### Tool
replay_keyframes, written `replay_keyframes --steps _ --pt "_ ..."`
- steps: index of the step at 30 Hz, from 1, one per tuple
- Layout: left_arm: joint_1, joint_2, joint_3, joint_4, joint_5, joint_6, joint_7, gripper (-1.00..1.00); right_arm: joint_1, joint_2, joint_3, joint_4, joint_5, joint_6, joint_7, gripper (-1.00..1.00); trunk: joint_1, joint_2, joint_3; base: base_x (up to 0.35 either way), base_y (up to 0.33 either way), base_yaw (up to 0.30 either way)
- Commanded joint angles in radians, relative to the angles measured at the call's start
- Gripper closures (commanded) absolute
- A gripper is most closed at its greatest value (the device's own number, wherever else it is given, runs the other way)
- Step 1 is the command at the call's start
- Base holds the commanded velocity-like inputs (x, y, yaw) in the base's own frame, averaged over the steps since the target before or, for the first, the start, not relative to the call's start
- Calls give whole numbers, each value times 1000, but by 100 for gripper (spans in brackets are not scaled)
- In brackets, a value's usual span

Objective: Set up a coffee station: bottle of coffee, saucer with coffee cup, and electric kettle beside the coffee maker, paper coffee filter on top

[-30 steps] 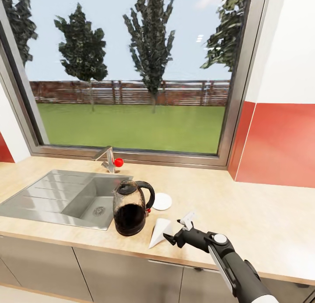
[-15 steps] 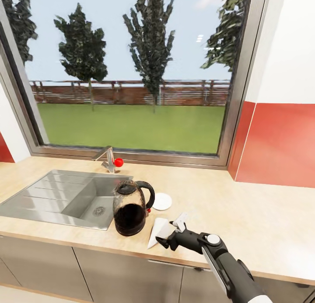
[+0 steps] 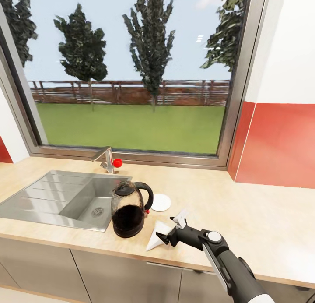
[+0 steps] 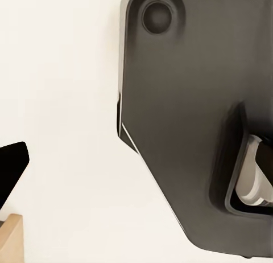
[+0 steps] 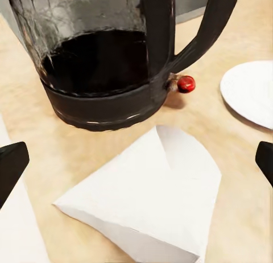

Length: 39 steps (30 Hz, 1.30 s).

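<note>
Tan countertop (image 3: pixel 245 215) under a wide window (image 3: pixel 131 71), steel sink (image 3: pixel 57 198) left of the kettle (image 3: pixel 128 209), right gripper (image 3: pixel 171 227) spread wide just right of the kettle, filter (image 3: pixel 156 235) lying before its fingertips beside the kettle's base, saucer (image 3: pixel 161 202) behind the kettle's handle, left gripper's state cannot be told.

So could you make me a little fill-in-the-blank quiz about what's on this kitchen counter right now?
1. The glass kettle stands on the counter right beside the steel ____.
2. The folded paper filter lies flat between the kettle and the robot's ____ hand.
3. That hand's fingers are ____, with the filter lying between them and not yet gripped.
4. Behind the filter sits a flat white ____.

Missing words: sink; right; open; saucer
</note>
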Motion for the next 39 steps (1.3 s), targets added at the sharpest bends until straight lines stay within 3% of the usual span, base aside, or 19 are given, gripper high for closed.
replay_keyframes --steps 1,39 --pt "1 0 2 -1 4 -2 1 -100 0 0 1 -1 7 3 3 -100 0 0 0 22 -21 0" --pt "1 3 2 -1 8 -2 1 -100 0 -1 10 77 8 2 4 -100 0 0 0 4 1 0"
